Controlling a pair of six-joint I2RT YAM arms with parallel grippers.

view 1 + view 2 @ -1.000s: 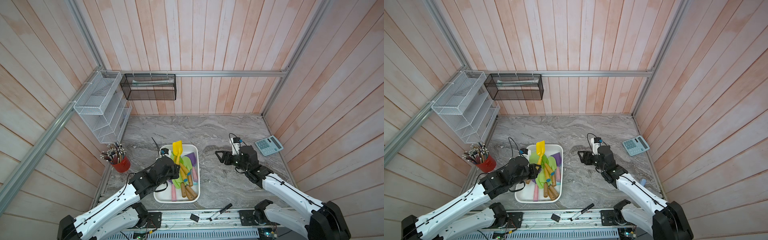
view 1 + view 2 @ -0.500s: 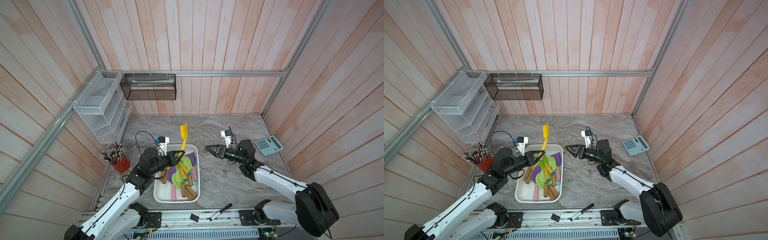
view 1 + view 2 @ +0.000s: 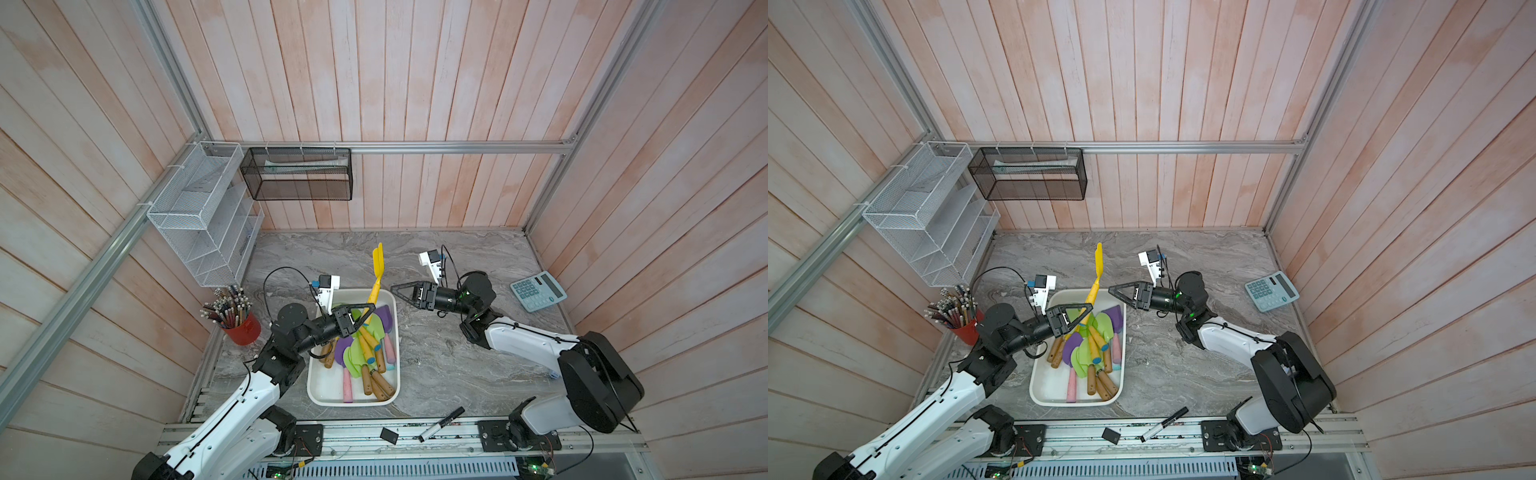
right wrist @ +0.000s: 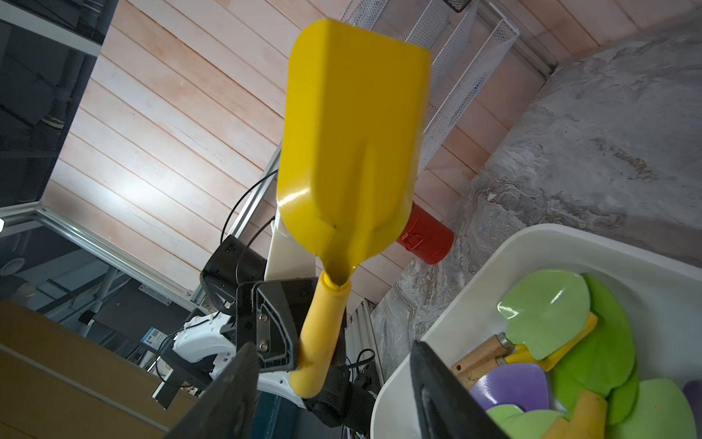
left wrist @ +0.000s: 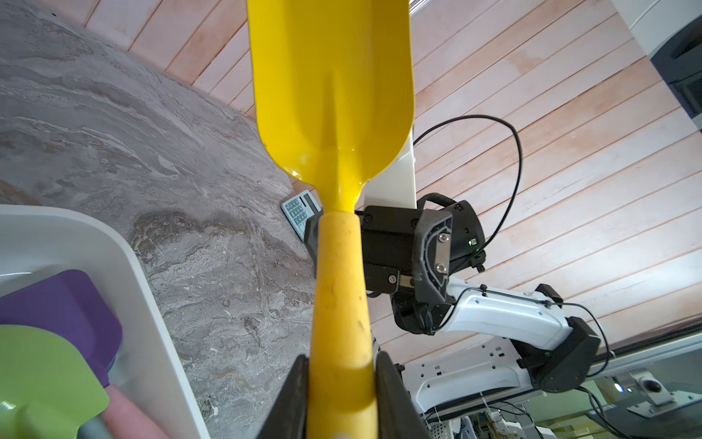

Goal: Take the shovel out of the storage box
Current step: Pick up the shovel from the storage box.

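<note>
The yellow shovel [image 3: 377, 259] [image 3: 1099, 259] stands tilted, blade up, above the far end of the white storage box [image 3: 312, 374] [image 3: 1038, 386]. My left gripper [image 3: 369, 309] [image 5: 342, 365] is shut on its yellow handle, low down. From the right, my right gripper [image 3: 395, 287] [image 4: 330, 346] points at the handle with its jaws open, the tips just short of it. In the right wrist view the shovel [image 4: 353, 133] shows between the two open fingers. Several green and purple shovels [image 3: 361, 353] with wooden and pink handles lie in the box.
A red cup of pencils [image 3: 243, 328] stands left of the box. A calculator [image 3: 538, 291] lies at the far right. A white wire rack [image 3: 203, 216] and a black mesh basket [image 3: 299, 174] hang on the walls. A marker [image 3: 440, 424] lies on the front rail.
My left gripper has lifted the yellow shovel from the box's far end and stood it blade up. My right gripper has swung left toward the handle, its jaws narrowing slightly.
</note>
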